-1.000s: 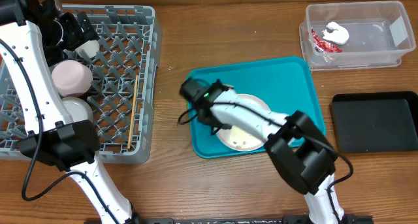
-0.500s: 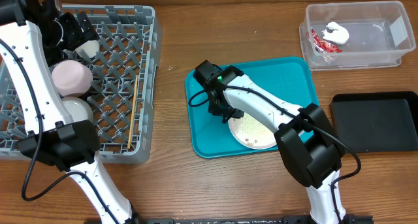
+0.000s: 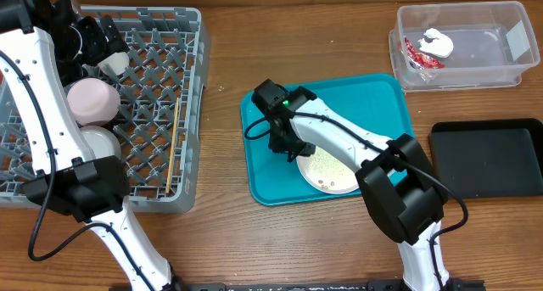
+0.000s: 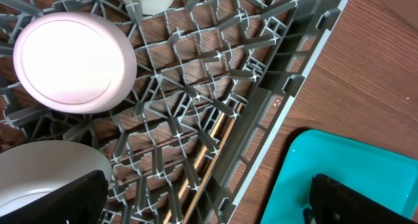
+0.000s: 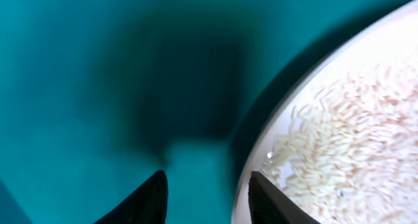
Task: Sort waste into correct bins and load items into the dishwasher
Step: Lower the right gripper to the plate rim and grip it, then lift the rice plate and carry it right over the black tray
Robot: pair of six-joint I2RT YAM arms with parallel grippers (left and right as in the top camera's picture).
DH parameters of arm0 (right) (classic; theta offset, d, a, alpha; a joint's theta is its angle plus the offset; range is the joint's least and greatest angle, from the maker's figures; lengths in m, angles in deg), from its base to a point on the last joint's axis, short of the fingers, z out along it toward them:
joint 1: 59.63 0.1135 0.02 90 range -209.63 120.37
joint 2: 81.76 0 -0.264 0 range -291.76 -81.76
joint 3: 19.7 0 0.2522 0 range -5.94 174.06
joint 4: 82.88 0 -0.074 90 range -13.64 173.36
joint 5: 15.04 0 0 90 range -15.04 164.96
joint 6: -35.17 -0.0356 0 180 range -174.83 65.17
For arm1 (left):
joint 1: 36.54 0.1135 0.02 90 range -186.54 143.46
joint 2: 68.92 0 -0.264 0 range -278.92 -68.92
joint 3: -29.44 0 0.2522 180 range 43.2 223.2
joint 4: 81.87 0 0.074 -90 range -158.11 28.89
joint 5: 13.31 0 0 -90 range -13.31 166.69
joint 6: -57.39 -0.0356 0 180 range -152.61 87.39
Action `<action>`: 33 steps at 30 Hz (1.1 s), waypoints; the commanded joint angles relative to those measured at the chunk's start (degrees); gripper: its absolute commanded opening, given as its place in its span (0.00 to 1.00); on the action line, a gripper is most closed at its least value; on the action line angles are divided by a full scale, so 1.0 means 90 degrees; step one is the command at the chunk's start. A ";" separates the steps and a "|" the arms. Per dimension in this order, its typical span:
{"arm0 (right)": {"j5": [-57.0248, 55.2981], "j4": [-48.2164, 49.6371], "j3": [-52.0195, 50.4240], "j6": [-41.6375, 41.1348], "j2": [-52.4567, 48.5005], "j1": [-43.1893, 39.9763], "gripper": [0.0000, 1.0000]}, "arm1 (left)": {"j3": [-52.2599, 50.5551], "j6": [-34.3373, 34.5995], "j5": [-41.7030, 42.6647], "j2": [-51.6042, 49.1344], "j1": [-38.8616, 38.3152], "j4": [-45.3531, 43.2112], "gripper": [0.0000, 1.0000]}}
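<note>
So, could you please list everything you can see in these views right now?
table: 1, brown wood, under everything
dish rack: 1, grey, left
pinkish bowl: 1, in the rack
off-white bowl: 1, in the rack, nearer the front
cup: 1, white, in the rack, partly hidden
chopsticks: seemingly 2, wooden, on the rack floor
teal tray: 1, centre
plate: 1, white, on the teal tray
rice crumbs: many, white, on the plate
clear tub: 1, far right
wrapper: 1, red, in the tub
tissue: 1, white, in the tub
black tray: 1, right
left gripper: open, over the rack
right gripper: open, at the plate's rim
</note>
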 commanded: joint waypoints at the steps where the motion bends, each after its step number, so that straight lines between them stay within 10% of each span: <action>1: 0.0015 0.0119 -0.0313 0.0068 0.0058 0.0024 0.36 | 0.0007 0.0068 -0.0019 0.0204 0.0027 0.0012 1.00; 16: -0.1035 -0.0396 -0.0321 0.0075 0.0061 0.0024 0.04 | 0.0007 0.0068 -0.0019 0.0204 0.0027 0.0012 1.00; 33: -0.1914 -0.1139 0.0197 0.0899 0.0063 0.0024 0.04 | 0.0007 0.0066 -0.0019 0.0204 0.0027 0.0012 1.00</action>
